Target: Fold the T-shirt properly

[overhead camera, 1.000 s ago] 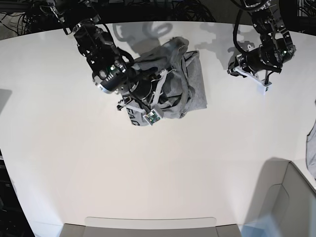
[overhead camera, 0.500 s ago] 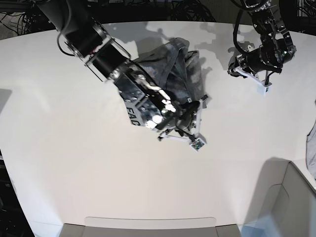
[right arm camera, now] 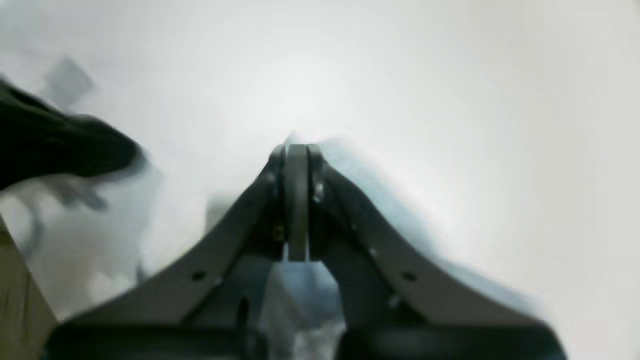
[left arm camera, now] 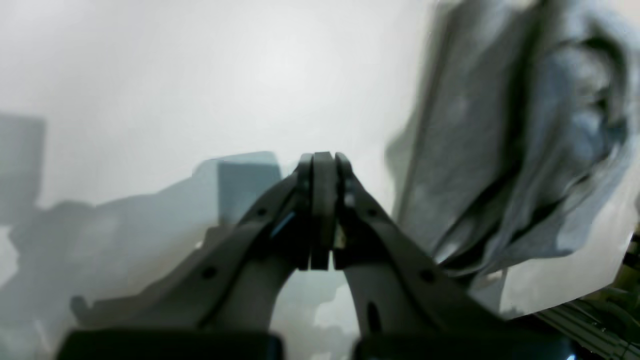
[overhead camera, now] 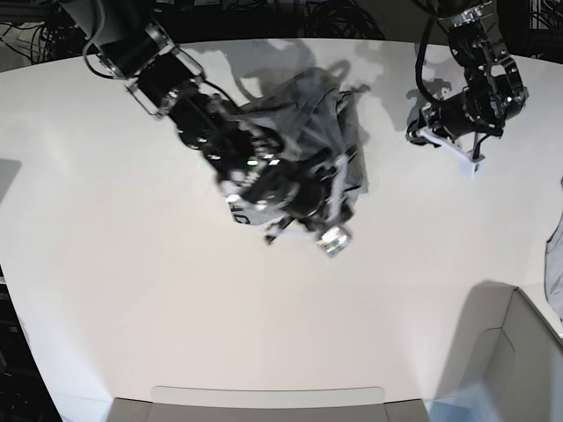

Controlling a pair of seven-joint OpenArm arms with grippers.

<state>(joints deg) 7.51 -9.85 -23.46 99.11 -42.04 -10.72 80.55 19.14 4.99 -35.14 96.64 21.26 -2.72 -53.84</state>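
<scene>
1. A wide white counter (overhead camera: 132, 290) is seen from above; dark cables are bunched along its far edge.
2. The T-shirt (overhead camera: 339, 132), grey and crumpled, is heaped on the far middle of the counter.
3. The right end effector (right arm camera: 297, 150) is clenched with nothing between its jaws, over bare counter; its arm is laid across the heap's near edge.
4. The left end effector (left arm camera: 322, 160) is clenched, nothing held, well apart from the T-shirt, which is seen to its side.

A white table (overhead camera: 132, 290); a grey bin (overhead camera: 528, 360) at its corner; dark cables (overhead camera: 334, 13) behind.
</scene>
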